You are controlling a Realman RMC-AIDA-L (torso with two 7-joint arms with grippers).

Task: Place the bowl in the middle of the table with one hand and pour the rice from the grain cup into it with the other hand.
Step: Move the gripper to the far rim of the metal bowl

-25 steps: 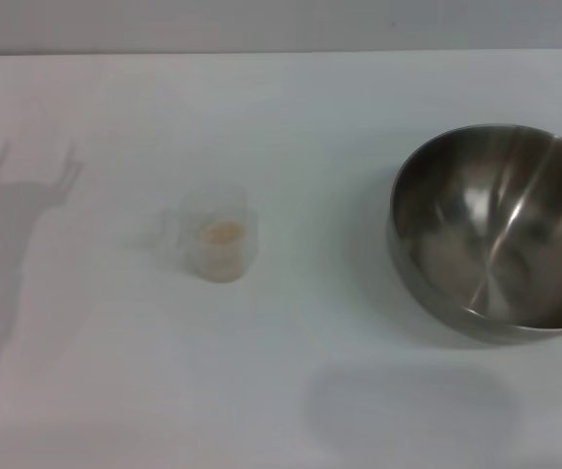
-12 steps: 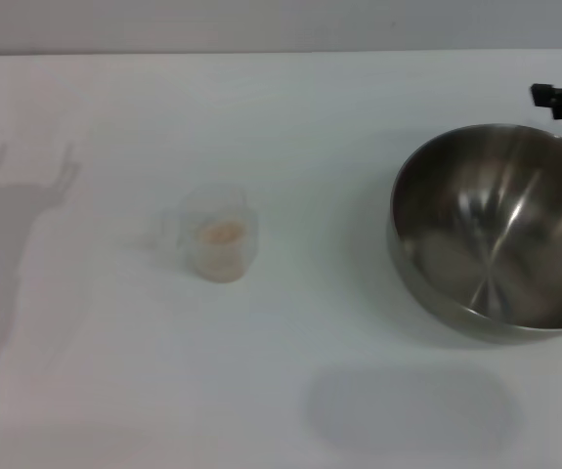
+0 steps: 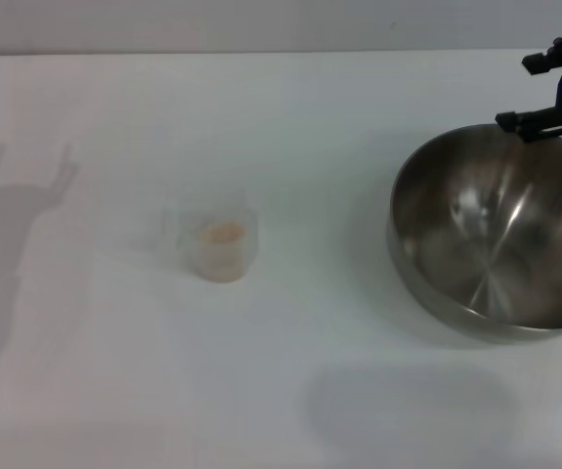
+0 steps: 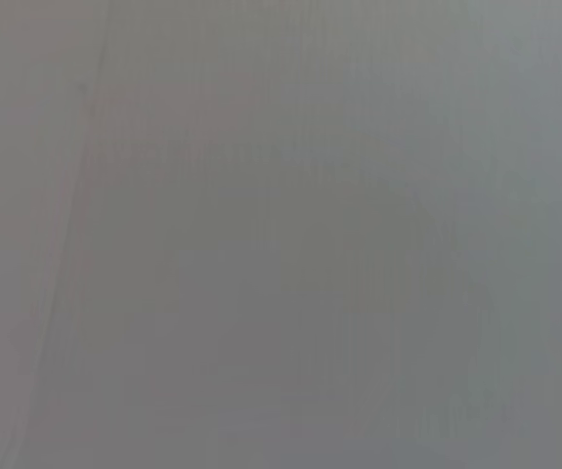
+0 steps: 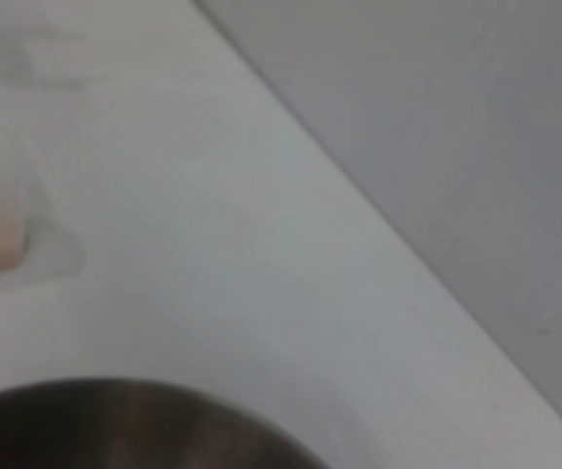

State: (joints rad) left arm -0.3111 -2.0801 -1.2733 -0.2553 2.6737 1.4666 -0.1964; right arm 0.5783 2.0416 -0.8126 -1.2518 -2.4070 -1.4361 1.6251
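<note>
Right gripper (image 3: 552, 93), fingers spread wide, is hovering upper right, directly above the steel bowl's (image 3: 496, 234) far rim; left gripper unseen.

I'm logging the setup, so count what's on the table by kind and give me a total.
Steel bowl: 1
Clear grain cup holding rice: 1
Black claw, the right one, above the bowl's far rim: not on the table
Total: 2
The left claw is not in view.
</note>
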